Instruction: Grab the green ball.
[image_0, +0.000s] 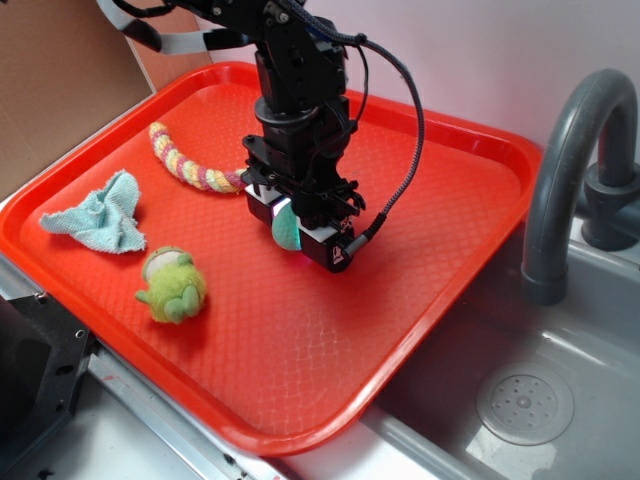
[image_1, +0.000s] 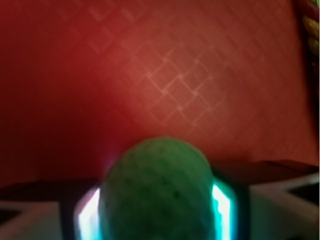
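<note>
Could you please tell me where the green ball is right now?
In the exterior view, the green ball sits between the claw's fingers near the middle of the red tray, right of the plush toy.

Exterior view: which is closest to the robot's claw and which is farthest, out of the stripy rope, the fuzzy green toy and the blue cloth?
Measured from the gripper, which is shut on the green ball:
1. Stripy rope, just beside it toward the tray's back.
2. Fuzzy green toy, toward the tray's front edge.
3. Blue cloth, out by the tray's far side edge.

We see a red tray (image_0: 420, 300) carrying a striped rope (image_0: 190, 165), blue cloth (image_0: 100, 215) and fuzzy plush toy (image_0: 172, 285), all left of the pincer (image_0: 300, 228)
</note>
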